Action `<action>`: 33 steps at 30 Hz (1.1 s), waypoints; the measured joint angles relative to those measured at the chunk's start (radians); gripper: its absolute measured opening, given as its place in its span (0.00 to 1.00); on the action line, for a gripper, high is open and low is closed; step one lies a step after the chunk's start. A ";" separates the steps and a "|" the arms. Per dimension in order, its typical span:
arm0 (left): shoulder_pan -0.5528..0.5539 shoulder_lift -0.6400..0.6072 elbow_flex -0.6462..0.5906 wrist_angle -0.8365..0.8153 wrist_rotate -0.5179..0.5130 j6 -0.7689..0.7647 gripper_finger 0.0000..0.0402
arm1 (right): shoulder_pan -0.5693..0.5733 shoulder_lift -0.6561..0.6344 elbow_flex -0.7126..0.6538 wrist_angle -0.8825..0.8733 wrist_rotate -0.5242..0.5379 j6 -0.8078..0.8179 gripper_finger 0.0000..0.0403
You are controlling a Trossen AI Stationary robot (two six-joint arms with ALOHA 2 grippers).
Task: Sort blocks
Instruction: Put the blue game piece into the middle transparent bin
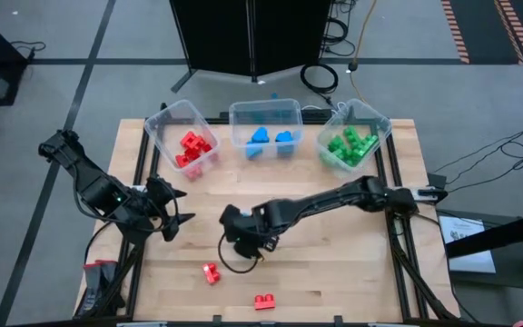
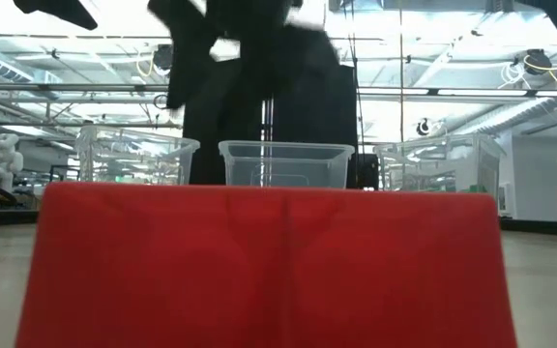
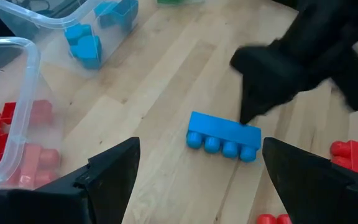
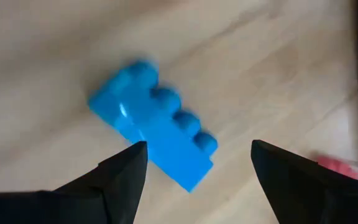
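Though lying sideways, blue four-stud block (image 4: 154,127).

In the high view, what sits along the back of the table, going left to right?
Bin of red blocks → bin of blue blocks → bin of green blocks.

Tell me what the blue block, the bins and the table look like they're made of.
Blue block: probably molded plastic, with a glossy highlight and rounded studs. Bins: clear, thin-walled plastic; the blocks show through. Table: pale wood by its plank seams and grain, smooth finish.
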 joint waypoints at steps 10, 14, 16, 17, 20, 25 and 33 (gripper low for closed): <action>0.000 0.047 0.000 0.004 0.059 -0.026 0.84 | 0.007 0.122 0.000 0.001 0.088 -0.223 0.70; 0.000 0.068 0.000 0.005 0.079 -0.026 0.84 | -0.001 0.140 0.000 0.019 0.036 -0.260 0.70; 0.000 0.079 0.000 0.005 0.080 -0.026 0.84 | -0.004 0.156 0.000 0.026 0.023 -0.262 0.70; 0.000 0.082 0.000 0.006 0.081 -0.026 0.84 | -0.006 0.160 0.000 0.043 0.018 -0.262 0.70; 0.000 0.093 0.000 0.006 0.091 -0.027 0.84 | -0.007 0.181 0.000 0.065 0.010 -0.266 0.70; -0.002 0.096 0.000 0.006 0.108 -0.027 0.84 | -0.008 0.210 0.005 0.089 0.017 -0.239 0.69; -0.002 0.097 0.000 0.005 0.115 -0.026 0.84 | 0.004 0.224 0.006 0.065 0.072 -0.160 0.43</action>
